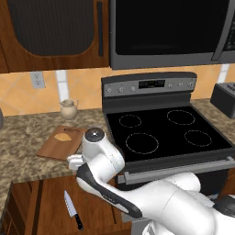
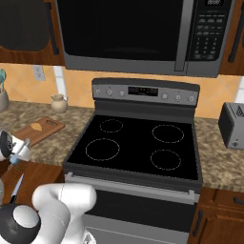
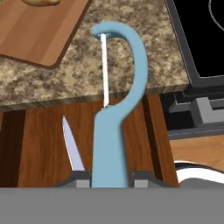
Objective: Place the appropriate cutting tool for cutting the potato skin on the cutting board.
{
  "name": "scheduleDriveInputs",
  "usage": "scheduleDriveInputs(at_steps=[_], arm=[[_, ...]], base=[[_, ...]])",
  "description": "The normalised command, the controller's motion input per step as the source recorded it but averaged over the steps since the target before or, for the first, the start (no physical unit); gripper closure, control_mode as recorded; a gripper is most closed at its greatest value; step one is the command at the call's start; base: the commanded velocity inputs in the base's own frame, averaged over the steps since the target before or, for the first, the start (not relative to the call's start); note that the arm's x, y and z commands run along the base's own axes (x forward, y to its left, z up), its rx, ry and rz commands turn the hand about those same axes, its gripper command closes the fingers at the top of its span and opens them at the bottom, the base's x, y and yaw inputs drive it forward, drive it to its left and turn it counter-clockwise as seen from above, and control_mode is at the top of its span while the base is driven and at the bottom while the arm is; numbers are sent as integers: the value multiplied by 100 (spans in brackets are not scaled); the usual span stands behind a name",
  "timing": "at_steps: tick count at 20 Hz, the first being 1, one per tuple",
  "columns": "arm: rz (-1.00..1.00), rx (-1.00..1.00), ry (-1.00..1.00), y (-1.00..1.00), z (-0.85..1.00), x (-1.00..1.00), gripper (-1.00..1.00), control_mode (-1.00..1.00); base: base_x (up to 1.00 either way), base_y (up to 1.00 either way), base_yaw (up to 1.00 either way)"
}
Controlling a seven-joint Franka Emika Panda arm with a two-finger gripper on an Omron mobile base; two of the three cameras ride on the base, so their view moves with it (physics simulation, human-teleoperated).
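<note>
Gripper (image 3: 111, 181) in the hand view: fingers clamped on the pale blue peeler (image 3: 114, 127), held above the table (image 3: 144, 61) edge, with the knife (image 3: 72, 151) lower down. Left base view: potato (image 1: 63, 136) lies on the cutting board (image 1: 57, 147), knife below by the cabinet front. Right base view: board left of the stove (image 2: 138, 143).

Speckled bench (image 1: 27, 137) left of the stove, and the floor below

The board (image 1: 62, 143) lay flat on the bench near the stove's left edge, with the potato (image 1: 63, 136) resting on its top. A small pale jug (image 1: 69, 109) stood upright on the bench behind the board, by the wall. A toaster (image 2: 233, 125) sat on the bench right of the stove. The knife (image 1: 72, 210) lay down below the bench's front edge.
</note>
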Motion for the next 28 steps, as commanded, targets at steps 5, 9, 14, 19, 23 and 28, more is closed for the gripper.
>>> scheduleDriveInputs(at_steps=[5, 9, 14, 19, 23, 28], arm=[[11, 1, -1, 23, 61, 89, 100, -100], [16, 0, 2, 61, 0, 84, 100, -100], [23, 0, 1, 63, -9, 38, 100, -100], [24, -2, 3, 17, -10, 28, 100, -100], [26, -12, 8, 0, -47, 31, 100, -100], [21, -11, 1, 6, -34, 21, 100, -100]], base=[[0, 0, 0], [0, 0, 0], [0, 0, 0], [0, 0, 0], [0, 0, 0], [0, 0, 0]])
